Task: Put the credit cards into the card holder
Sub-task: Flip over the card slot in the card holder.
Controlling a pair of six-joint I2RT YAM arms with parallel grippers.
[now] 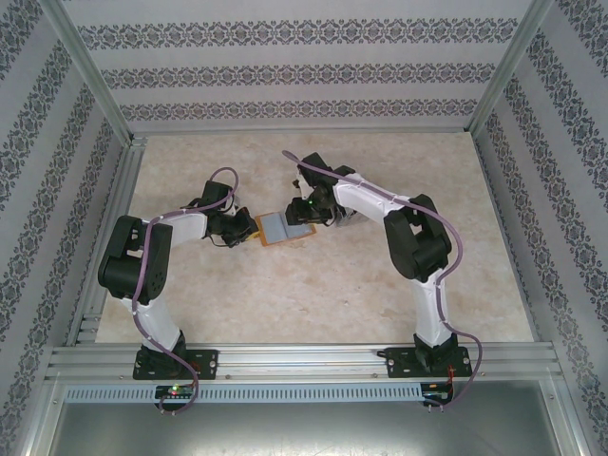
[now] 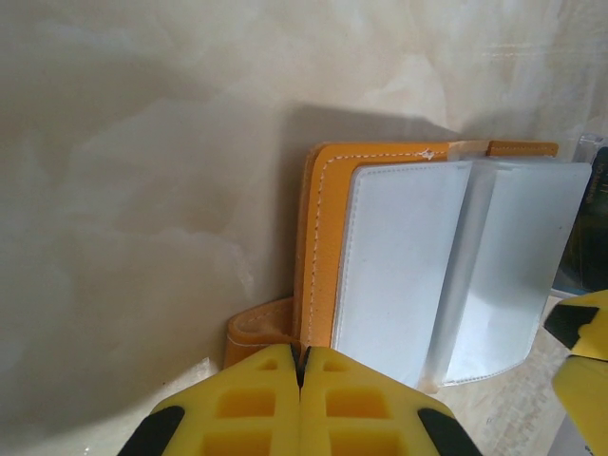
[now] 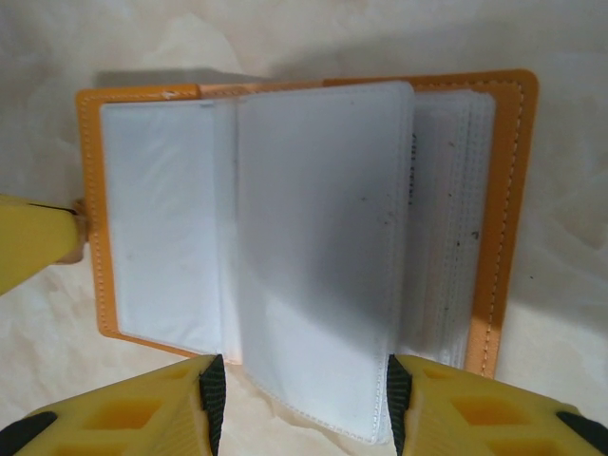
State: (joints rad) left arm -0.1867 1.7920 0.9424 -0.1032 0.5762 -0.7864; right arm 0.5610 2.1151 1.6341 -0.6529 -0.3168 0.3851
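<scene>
Left pincer [image 2: 299, 369]: closed on the snap tab [image 2: 252, 332] at the card holder's [image 3: 503, 237] left edge, pinning that side.
Right pincer [image 3: 301, 391]: over the card holder's right half, jaws about half apart on either side of a lifted clear sleeve [image 3: 313, 237]. I cannot tell whether they press on it.
Card holder position: open and face up on the table [image 2: 142, 190], between the two pincers.
Credit cards: I cannot tell whether the lifted sleeve has one in it.
Handling: the card holder is probably light, with a soft stitched cover, and likely to slide unless it is held. The sleeves look thin, floppy and slick. A card should be stiff, so it is best taken by its long edges.
Writing: a few dark marks on a page right of the lifted sleeve, too small to read. No brand is legible.
</scene>
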